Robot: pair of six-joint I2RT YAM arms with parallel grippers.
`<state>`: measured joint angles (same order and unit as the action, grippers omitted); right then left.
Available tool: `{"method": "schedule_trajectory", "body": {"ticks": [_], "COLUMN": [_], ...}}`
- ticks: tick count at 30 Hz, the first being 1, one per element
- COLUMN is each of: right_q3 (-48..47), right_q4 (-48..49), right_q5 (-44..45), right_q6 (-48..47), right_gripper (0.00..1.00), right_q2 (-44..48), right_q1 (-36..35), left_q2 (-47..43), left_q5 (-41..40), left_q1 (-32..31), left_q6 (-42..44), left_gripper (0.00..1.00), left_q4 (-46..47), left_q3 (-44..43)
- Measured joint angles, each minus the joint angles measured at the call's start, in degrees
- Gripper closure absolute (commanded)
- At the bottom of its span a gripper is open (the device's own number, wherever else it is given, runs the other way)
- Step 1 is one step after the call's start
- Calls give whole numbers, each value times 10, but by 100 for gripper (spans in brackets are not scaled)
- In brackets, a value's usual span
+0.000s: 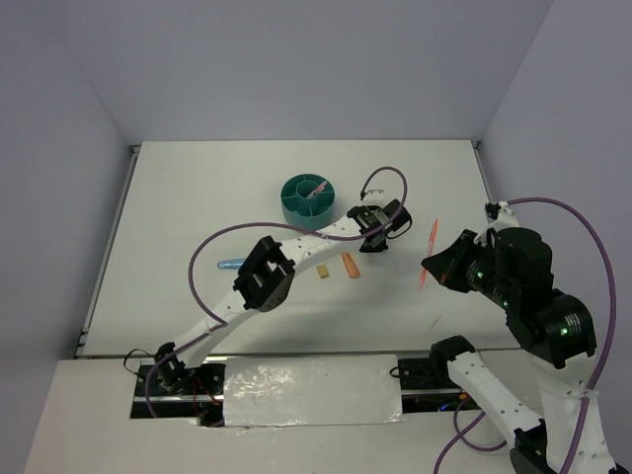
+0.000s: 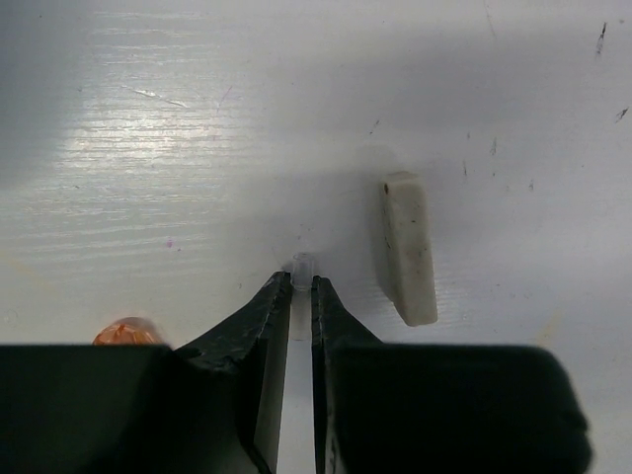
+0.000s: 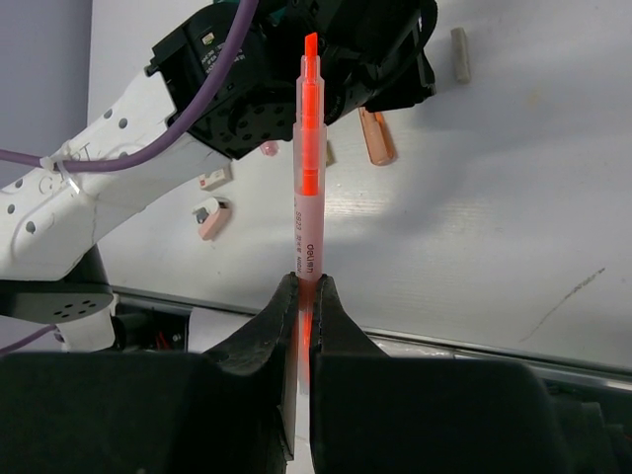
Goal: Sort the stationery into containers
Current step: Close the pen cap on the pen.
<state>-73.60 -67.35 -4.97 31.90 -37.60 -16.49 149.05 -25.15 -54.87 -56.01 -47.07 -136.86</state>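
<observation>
Under my left tool (image 2: 301, 281), scratched white table (image 2: 197, 148); its hold on the clear piece (image 2: 303, 265) I cannot tell. Beyond my right tool (image 3: 304, 281), pinching an orange pen (image 3: 308, 197), lilac walls (image 1: 296, 59).

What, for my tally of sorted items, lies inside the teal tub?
The teal tub shows dividers and one thin pinkish piece in a compartment; its near wall hides part of the floor.

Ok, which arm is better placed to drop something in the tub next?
Probably right: the right gripper is shut on the orange pen. The left gripper, nearer the teal tub, only straddles a small clear piece.
</observation>
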Motion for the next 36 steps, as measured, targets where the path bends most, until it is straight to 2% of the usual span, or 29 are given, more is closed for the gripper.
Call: {"method": "schedule_trajectory", "body": {"ticks": [2, 3, 4, 11, 12, 16, 23, 31, 36], "right_q3": [0, 0, 0, 30, 36, 44, 71, 196, 260], "right_q4": [0, 0, 0, 22, 22, 33, 69, 159, 244], "right_q5": [-1, -2, -4, -42, -46, -54, -77, -148, -213], "right_q6": [0, 0, 0, 8, 12, 19, 27, 11, 14], "right_gripper": [100, 100, 100, 100, 100, 100, 100, 100, 100], "right_q2": [0, 0, 0, 18, 20, 21, 25, 21, -8], "right_q1": [0, 0, 0, 0, 0, 0, 0, 0, -39], "left_q2": [0, -2, -5, -54, -75, -140, -227, -447, -625], "left_q5": [-2, -4, -7, 7, 9, 59, 139, 220, 310], "left_q1": [-3, -4, -5, -5, -2, 12, 46, 98, 176], "left_q6": [-5, -9, -11, -12, -12, -2, 50, 83, 80], "left_gripper": [94, 99, 100, 100, 100, 100, 100, 100, 100], "left_q4": [2, 4, 8, 70, 70, 94, 120, 227, 330], "left_q3": [5, 10, 16, 105, 141, 241, 347, 473, 606]}}
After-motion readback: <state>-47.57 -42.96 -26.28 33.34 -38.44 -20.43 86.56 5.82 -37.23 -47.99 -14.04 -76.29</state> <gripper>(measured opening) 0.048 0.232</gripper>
